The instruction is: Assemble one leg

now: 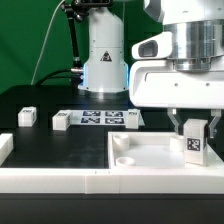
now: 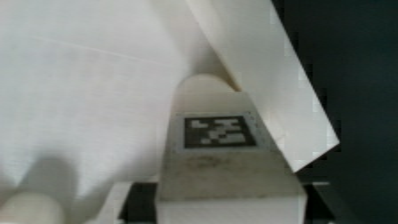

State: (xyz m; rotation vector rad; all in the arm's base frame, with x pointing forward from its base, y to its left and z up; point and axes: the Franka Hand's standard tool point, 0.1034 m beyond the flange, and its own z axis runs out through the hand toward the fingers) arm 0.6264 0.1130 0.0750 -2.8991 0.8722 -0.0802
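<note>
1. Holding the leg (image 1: 194, 143) upright, tool (image 1: 194, 128) clamped on it from above, fingers on either side, tag facing the camera.
2. Leg at the corner of the large white tabletop (image 1: 150, 152) at the exterior view's right; contact of its lower end with the panel or socket not clear.
3. Wrist view: tag of the leg (image 2: 217, 132) centred between the jaws, white panel surface behind it; socket not distinguishable there.
4. Judged step: screwing the leg into a corner socket. Best done by keeping it vertical and turning without letting the grip slip.
5. Risk, as judged: tilted leg jamming in the socket, or the panel shifting under side load.
6. Round socket (image 1: 124, 157) visible at the panel corner farthest from the leg, empty.
7. Black table (image 1: 40, 100); marker board (image 1: 103, 118) lying behind the tabletop, three small white blocks (image 1: 27, 116) beside it.
8. White wall piece (image 1: 45, 178) in front of the tabletop; green backdrop (image 1: 25, 40) behind the arm base.
</note>
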